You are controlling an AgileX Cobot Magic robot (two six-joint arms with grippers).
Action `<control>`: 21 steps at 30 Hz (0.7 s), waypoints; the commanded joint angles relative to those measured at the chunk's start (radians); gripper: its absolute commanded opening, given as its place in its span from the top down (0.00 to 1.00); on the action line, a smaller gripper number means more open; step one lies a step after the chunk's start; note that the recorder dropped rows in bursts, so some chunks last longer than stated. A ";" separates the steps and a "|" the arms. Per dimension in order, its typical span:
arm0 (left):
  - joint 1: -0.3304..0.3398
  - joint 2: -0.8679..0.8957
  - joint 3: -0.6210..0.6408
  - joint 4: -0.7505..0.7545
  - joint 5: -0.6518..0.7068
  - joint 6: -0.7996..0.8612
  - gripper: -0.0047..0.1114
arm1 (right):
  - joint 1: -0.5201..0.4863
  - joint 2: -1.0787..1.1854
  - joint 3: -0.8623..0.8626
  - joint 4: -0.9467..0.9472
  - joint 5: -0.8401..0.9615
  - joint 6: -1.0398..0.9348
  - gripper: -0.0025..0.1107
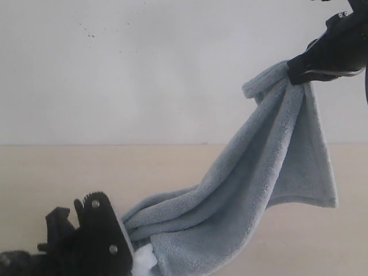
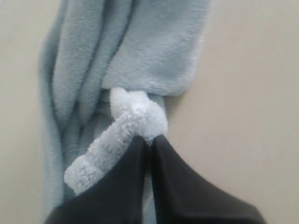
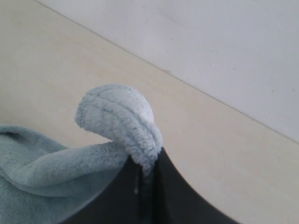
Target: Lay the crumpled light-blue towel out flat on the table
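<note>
Fingers (image 2: 126, 177) of the left gripper (image 2: 150, 140) pinch the light-blue towel (image 1: 241, 190) low; the right gripper (image 3: 148, 163) clamps a corner high above the worktop (image 1: 86, 167). Either thin pinch could slip, dropping it bunched.

Even, diffuse light fills all views; close up, the towel (image 2: 140, 46) looks soft-focused and casts only faint shadows.

A plain white wall (image 1: 144, 69) meets the pale beige table (image 1: 57, 178), evenly lit

Left pincer (image 2: 150, 140) low, right pincer (image 3: 148, 164) held high, both clamped on the towel (image 1: 259, 172)
</note>
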 commanded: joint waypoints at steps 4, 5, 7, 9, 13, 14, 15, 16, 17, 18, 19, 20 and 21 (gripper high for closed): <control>-0.163 -0.078 0.103 -0.012 0.119 -0.214 0.92 | 0.000 -0.012 0.001 0.016 0.004 -0.007 0.98; -0.165 -0.078 0.115 -0.012 0.178 -0.230 0.92 | 0.000 -0.012 0.001 0.016 0.007 -0.007 0.98; -0.169 -0.075 0.136 -0.012 0.291 -0.266 0.88 | 0.000 -0.012 0.001 0.016 0.008 -0.007 0.98; -0.171 -0.071 0.152 -0.012 0.337 -0.312 0.77 | 0.000 -0.012 0.001 0.016 0.008 -0.007 0.98; -0.171 -0.071 0.156 -0.012 0.260 -0.320 0.42 | 0.000 -0.012 0.001 0.021 0.012 -0.007 0.98; -0.171 -0.071 0.152 -0.012 0.207 -0.320 0.35 | 0.000 -0.012 0.001 0.024 0.012 -0.007 0.98; -0.171 -0.075 0.144 -0.012 0.140 -0.322 0.34 | 0.000 -0.012 0.001 0.027 0.015 -0.007 0.98; -0.171 -0.080 0.136 -0.012 0.066 -0.319 0.34 | 0.000 -0.012 0.001 0.029 0.018 -0.007 0.98; -0.171 -0.087 0.130 -0.012 -0.015 -0.306 0.36 | 0.000 -0.012 0.001 0.035 0.019 -0.007 0.98; -0.171 -0.097 0.121 -0.012 -0.107 -0.288 0.37 | 0.000 -0.012 0.001 0.035 0.022 -0.007 0.98; -0.171 -0.108 0.116 -0.012 -0.196 -0.270 0.39 | 0.000 -0.012 0.001 0.037 0.023 -0.007 0.98; -0.171 -0.115 0.113 -0.012 -0.265 -0.250 0.40 | 0.000 -0.012 0.001 0.037 0.023 -0.007 0.98; -0.168 -0.122 0.113 -0.012 -0.349 -0.210 0.43 | 0.000 -0.012 0.001 0.039 0.023 -0.007 0.98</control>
